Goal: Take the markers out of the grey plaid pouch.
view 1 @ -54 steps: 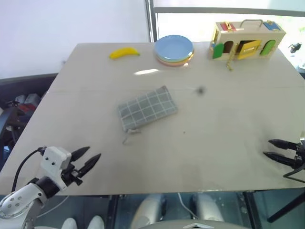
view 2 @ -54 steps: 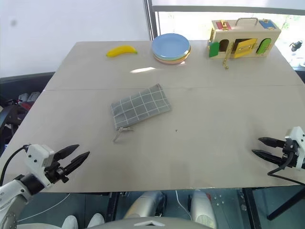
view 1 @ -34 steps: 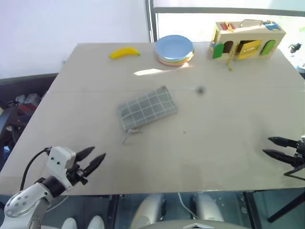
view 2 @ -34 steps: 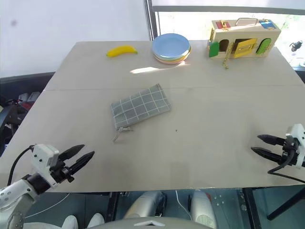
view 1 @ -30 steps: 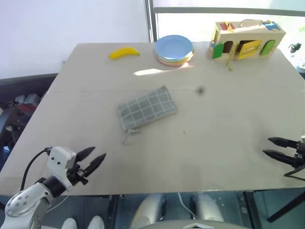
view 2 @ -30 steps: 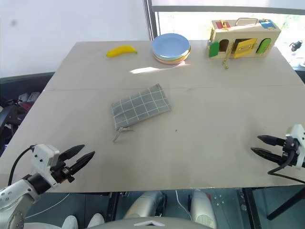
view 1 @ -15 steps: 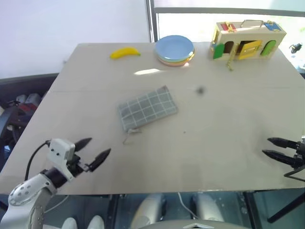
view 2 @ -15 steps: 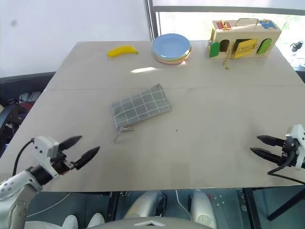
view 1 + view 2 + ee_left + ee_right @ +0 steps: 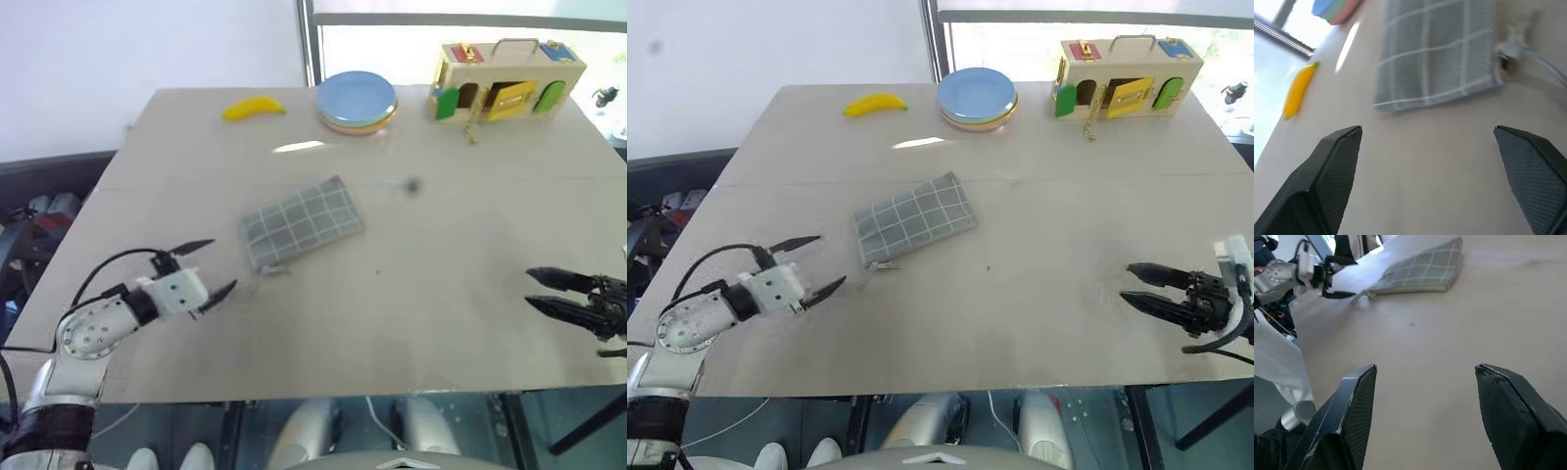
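Right now I see the grey plaid pouch (image 9: 302, 222) lying flat mid-table (image 9: 441, 255), just ahead-right of my left gripper (image 9: 211, 266), whose fingers are spread and empty. Zipper pull (image 9: 269, 271) faces it. Right gripper (image 9: 537, 291), well apart, gapes empty too.

Two black fingers (image 9: 1354, 418) are spreading apart over a table (image 9: 1440, 357); a grey plaid pouch (image 9: 1418, 268) is lying beyond, another gripper (image 9: 1347, 278) hovering beside it.
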